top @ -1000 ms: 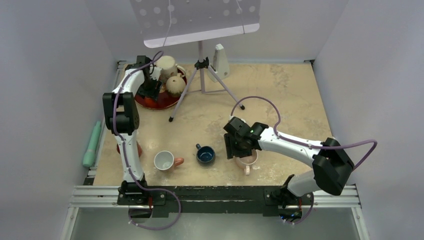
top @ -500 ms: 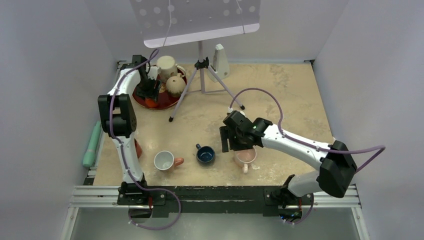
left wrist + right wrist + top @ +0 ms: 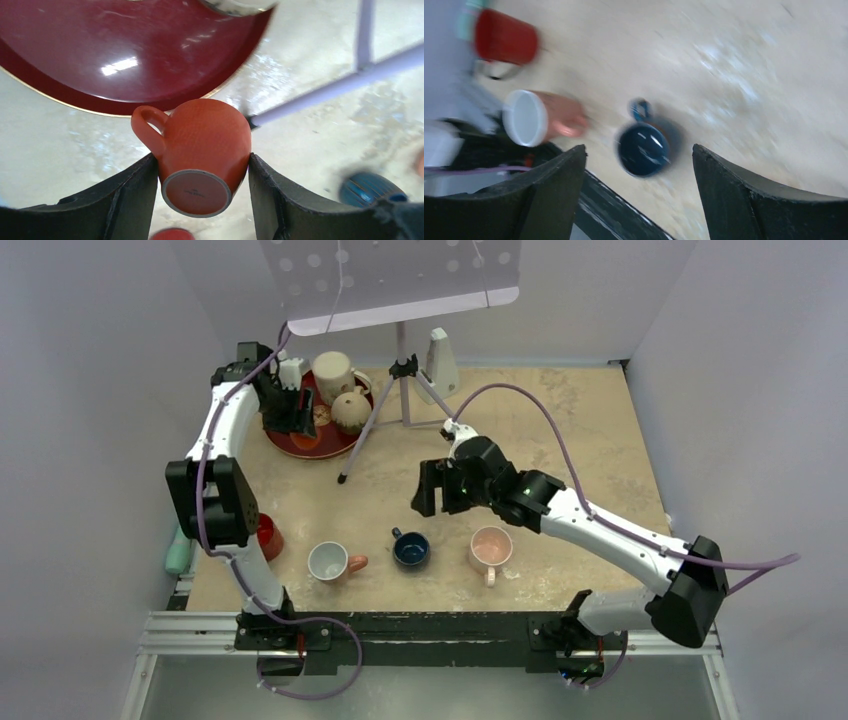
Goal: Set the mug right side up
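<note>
An orange mug (image 3: 205,137) hangs base-up between the fingers of my left gripper (image 3: 202,170), which is shut on its sides, handle to the left. It is held over the near edge of the dark red plate (image 3: 100,65). From above, the left gripper (image 3: 293,420) is at the plate (image 3: 335,445) in the back left. My right gripper (image 3: 432,490) hovers open above mid-table with nothing in it. Below it a dark blue mug (image 3: 643,150) stands mouth up. A pink mug (image 3: 491,548) stands upright to the right.
On the plate are a cream mug (image 3: 333,372) and a rounded beige mug (image 3: 350,412). A white tripod stand (image 3: 404,390) straddles the back middle. A white mug with a pink handle (image 3: 328,562) and a red mug (image 3: 267,536) stand near the front left.
My right gripper opened off the pink mug, leaving it upright, then rose and swung back-left. My left arm rose, still holding the orange mug.
</note>
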Available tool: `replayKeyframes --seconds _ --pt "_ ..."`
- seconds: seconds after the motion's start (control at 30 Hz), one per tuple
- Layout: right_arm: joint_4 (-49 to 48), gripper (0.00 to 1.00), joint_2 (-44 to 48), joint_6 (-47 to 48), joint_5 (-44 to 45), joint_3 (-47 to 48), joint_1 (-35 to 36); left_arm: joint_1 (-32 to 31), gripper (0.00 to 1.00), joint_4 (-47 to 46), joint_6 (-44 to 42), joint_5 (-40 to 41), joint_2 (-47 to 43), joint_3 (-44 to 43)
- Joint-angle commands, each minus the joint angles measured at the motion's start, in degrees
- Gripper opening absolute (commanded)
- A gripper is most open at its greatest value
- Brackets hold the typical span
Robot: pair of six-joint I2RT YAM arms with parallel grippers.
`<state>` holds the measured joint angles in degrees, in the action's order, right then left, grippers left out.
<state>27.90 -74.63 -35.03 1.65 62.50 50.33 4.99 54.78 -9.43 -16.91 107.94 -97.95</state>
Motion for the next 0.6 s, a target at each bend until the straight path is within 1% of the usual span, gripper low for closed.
replayKeyframes --seconds 0.0,0.07,0.13,0.27,0.3,0.33,0.47,0.5,0.57 --pt "-32.9 0.82 1.28 2.59 -12.93 0.41 0.28 0.02 0.0 2.25 5.04 -11.13 -8.95 2.23" --pt "-42.43 0.82 0.51 1.37 -15.63 -1.45 0.3 0.09 0.0 3.17 6.16 -14.42 -12.45 3.48" --pt "-49.78 0.82 -1.0 0.51 -16.75 -2.52 0.2 0.1 0.0 4.11 6.88 -17.39 -15.73 4.58" --pt "-56.58 0.82 -6.05 -3.8 -19.26 0.29 -0.32 -0.02 0.0 5.49 5.95 -26.05 -21.96 6.35" --pt "-57.8 0.81 -7.22 -6.01 -20.14 0.97 -0.76 -0.05 0.0 5.9 4.57 -29.02 -23.25 6.63" --pt "-59.73 0.81 -8.44 -10.59 -20.83 1.04 -1.37 -0.21 0.0 6.39 2.85 -31.65 -24.56 6.97" --pt "-72.91 0.77 -10.06 -25.68 -23.29 -3.47 -5.17 -0.6 0.0 7.45 -4.01 -37.42 -28.45 8.45" --pt "-74.68 0.76 -10.42 -27.77 -23.54 -4.18 -5.84 -0.72 0.0 7.71 -5.26 -38.81 -28.94 8.55" --pt "-75.72 0.75 -11.7 -28.52 -24.44 -3.65 -6.25 -0.86 0.0 8.66 -7.49 -42.11 -29.33 8.48"
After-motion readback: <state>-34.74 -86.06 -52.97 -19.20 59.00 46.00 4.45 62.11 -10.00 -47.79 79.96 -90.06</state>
